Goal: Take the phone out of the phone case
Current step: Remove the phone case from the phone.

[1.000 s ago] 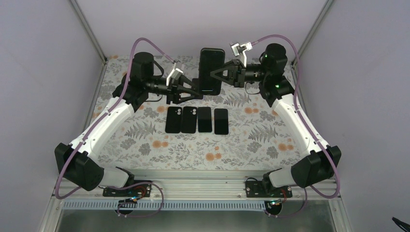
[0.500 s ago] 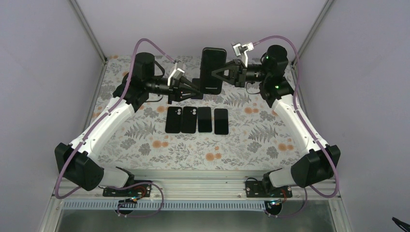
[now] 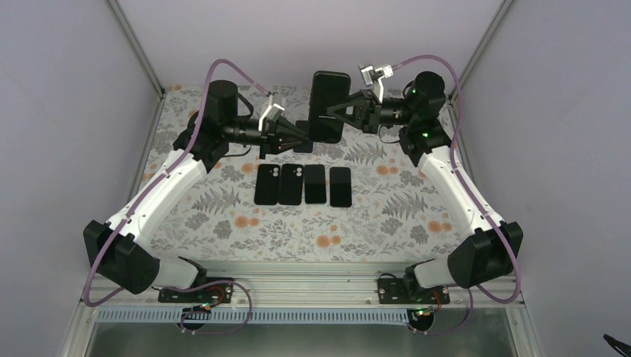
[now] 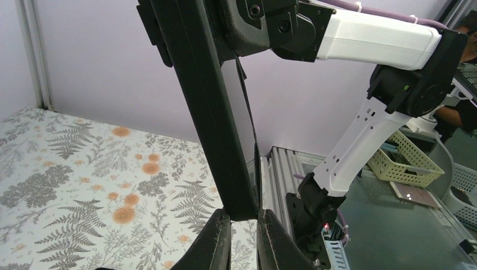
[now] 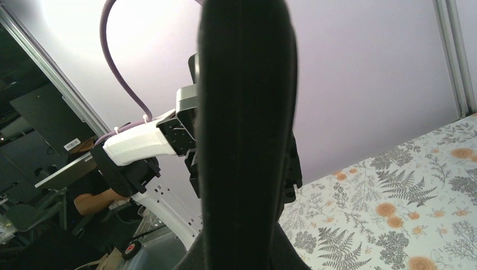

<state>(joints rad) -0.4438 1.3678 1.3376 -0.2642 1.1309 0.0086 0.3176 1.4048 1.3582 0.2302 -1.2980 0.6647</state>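
The black phone case [image 3: 330,104] with the phone in it is held upright in the air above the back of the table. My right gripper [image 3: 338,111] is shut on its right side; in the right wrist view the case's dark edge [image 5: 247,112] fills the middle, rising from between my right gripper [image 5: 243,256]. My left gripper [image 3: 303,137] comes from the left. In the left wrist view the left gripper [image 4: 243,218] is shut on the case's lower corner [image 4: 211,112]. The phone's glossy face [image 4: 239,124] shows beside the case's thick edge.
Several flat black phones or cases [image 3: 303,184] lie in a row on the floral table cover [image 3: 223,208] in front of the arms. Purple walls and metal posts [image 3: 138,52] enclose the back and sides. An aluminium rail [image 3: 312,271] runs along the near edge.
My left gripper has closed from partly open onto the case's lower corner. The right gripper has held the case in about the same place.
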